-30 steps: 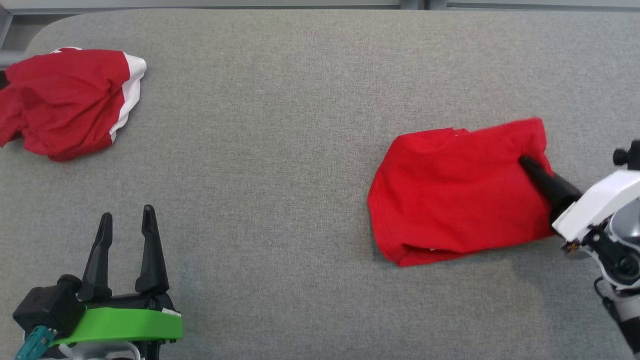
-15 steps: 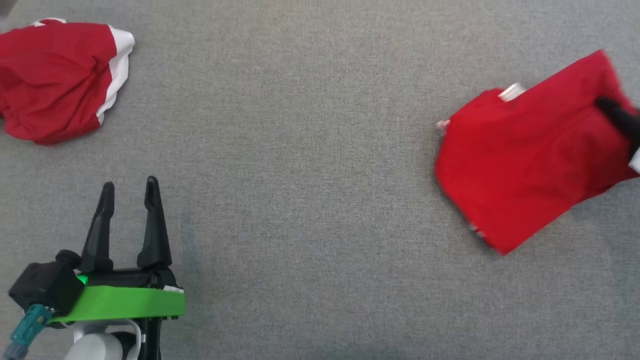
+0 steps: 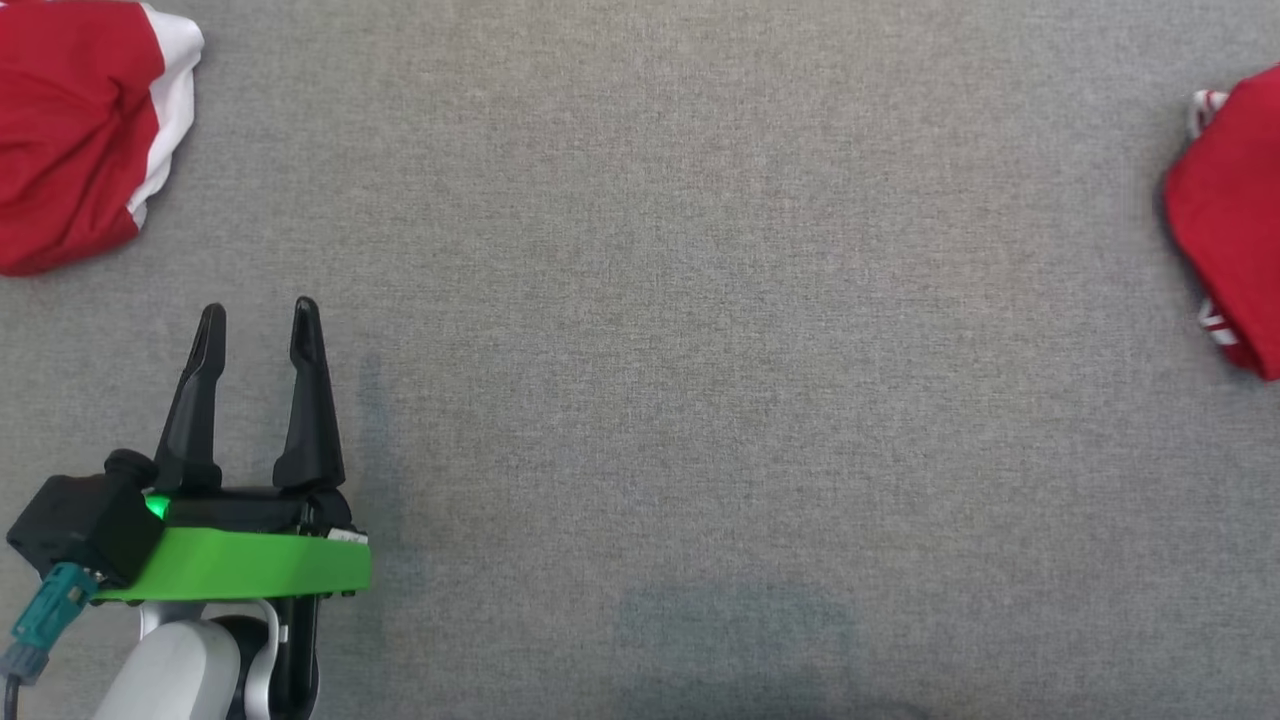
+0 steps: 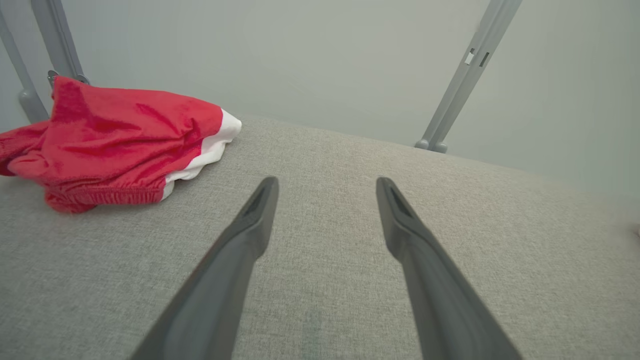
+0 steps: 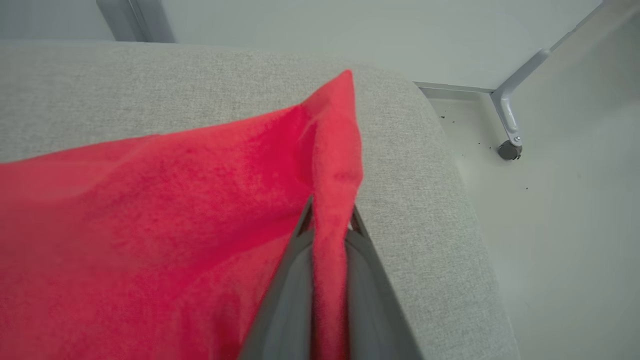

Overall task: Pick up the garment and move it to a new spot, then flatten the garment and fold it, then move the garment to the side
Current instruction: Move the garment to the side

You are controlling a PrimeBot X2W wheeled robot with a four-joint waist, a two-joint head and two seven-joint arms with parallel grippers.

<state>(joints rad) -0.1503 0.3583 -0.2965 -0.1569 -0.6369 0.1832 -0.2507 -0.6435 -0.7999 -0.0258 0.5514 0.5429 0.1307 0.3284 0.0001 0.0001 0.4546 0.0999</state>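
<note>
The folded red garment (image 3: 1230, 210) lies at the far right edge of the head view, partly cut off. In the right wrist view my right gripper (image 5: 329, 215) is shut on a raised fold of the garment (image 5: 175, 210), near the table's rounded right corner. My left gripper (image 3: 258, 325) rests open at the lower left of the head view, nothing between its fingers (image 4: 255, 225). It hovers over bare grey cloth.
A second, crumpled red garment with a white band (image 3: 80, 130) lies at the far left, also seen as a red-and-white heap (image 4: 120, 145) in the left wrist view. The grey padded table (image 3: 650, 350) ends close beside the held garment, with floor and a caster (image 5: 509, 150) beyond.
The right gripper has dragged the folded garment far to the right, so only its left part stays in the head view. The camera has shifted downward. The left gripper stays open.
</note>
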